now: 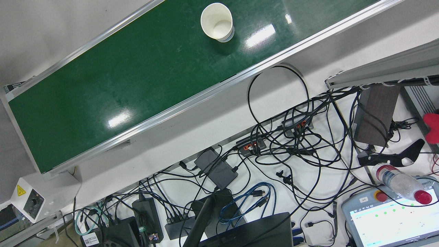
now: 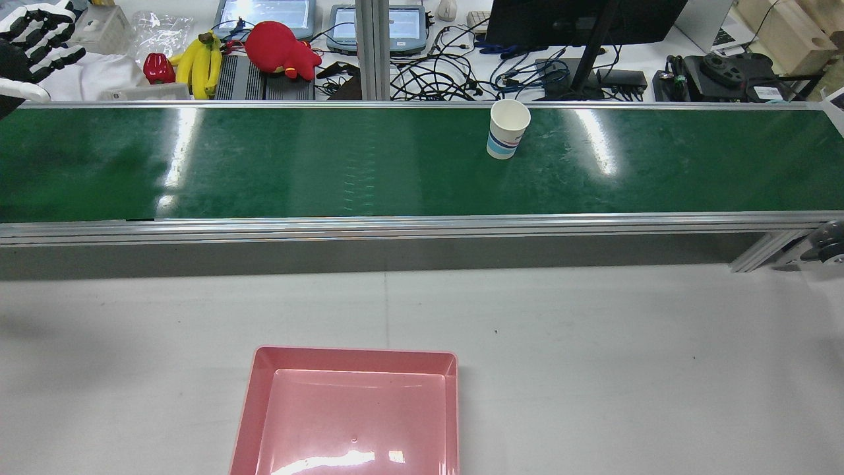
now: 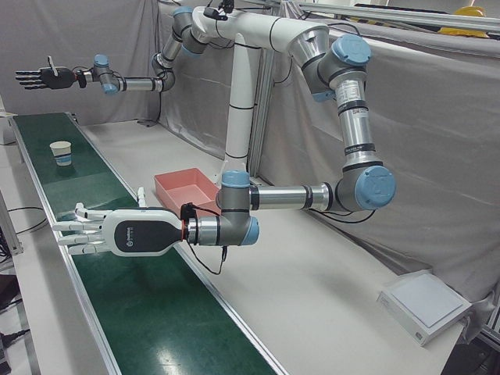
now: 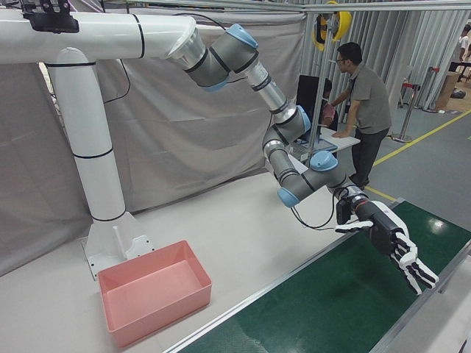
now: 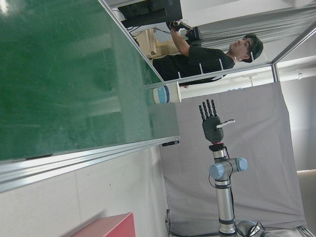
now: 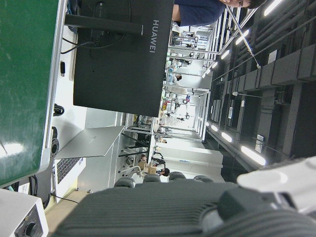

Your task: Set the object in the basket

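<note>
Nothing is in my hands at this moment, so I judge that the task is at its very first step: the object is not yet reached, and the grasp is not begun.

The object, a paper cup (image 2: 508, 128), stands upright on the green belt (image 2: 330, 165), right of the middle of the rear view and close to the upper edge of the belt there. It looks empty. The pink basket (image 2: 356, 355) is at the bottom centre of the same view, on the grey table, well apart from the cup, and nothing lies in it.

My left hand (image 2: 36, 36) shows in the upper left corner of the rear view, released, with the fingers stretched and spread; it is well apart from the cup. My right hand (image 4: 394, 246) shows at the far upper left of the left-front view, also released with fingers apart, grasping nothing. It is outside the frame of the rear view.

I think the cup is nearer to my right hand, so this hand is the natural one for the pick. The next move calls for bringing it down beside the cup with the fingers wide enough to go around the wall. The closing must be gentle, because a paper cup is light, tips easily and can be crushed. After this comes the lift and the carry to the basket.
</note>
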You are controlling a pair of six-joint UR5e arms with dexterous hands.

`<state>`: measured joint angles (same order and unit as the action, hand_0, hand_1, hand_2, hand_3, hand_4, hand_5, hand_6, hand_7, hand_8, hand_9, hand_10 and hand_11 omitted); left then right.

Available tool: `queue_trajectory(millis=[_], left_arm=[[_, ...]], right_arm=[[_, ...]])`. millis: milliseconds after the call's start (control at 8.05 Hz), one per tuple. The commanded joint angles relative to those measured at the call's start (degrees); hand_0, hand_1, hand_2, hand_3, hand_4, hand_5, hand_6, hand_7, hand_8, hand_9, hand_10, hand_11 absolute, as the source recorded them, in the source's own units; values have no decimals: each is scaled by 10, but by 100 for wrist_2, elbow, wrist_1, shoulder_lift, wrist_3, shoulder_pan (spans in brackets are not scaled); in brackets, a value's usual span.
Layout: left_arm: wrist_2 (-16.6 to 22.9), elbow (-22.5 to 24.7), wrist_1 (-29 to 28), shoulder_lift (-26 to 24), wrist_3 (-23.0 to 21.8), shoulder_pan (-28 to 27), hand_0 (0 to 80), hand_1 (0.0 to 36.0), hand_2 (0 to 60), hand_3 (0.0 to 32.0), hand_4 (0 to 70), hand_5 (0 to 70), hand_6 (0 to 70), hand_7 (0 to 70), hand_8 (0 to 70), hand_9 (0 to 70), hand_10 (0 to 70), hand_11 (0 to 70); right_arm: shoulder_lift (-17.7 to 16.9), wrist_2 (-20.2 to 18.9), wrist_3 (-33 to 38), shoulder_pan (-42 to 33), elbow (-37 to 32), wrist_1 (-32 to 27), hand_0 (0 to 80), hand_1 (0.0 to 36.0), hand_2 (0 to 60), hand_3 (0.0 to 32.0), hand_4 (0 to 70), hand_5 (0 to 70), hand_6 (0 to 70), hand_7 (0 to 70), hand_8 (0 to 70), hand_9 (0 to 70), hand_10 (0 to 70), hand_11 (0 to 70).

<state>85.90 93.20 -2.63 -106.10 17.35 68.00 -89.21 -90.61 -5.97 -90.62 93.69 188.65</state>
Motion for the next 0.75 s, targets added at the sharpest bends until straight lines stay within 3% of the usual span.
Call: queue_trajectory(millis=[0,621], left_arm=[[76,-21,17,1,14,-6,565,158,0,84,0,403,13,16,13,0,40,80],[50,-82,184,-34,93,-111,566,164,0,82,0,401,14,17,7,0,50,96]], right_arm=[[0,0,8,0,0,-3,0,0,0,0,0,0,0,0,0,0,0,0],[0,0,-1,0,0,-3,0,0,0,0,0,0,0,0,0,0,0,0]])
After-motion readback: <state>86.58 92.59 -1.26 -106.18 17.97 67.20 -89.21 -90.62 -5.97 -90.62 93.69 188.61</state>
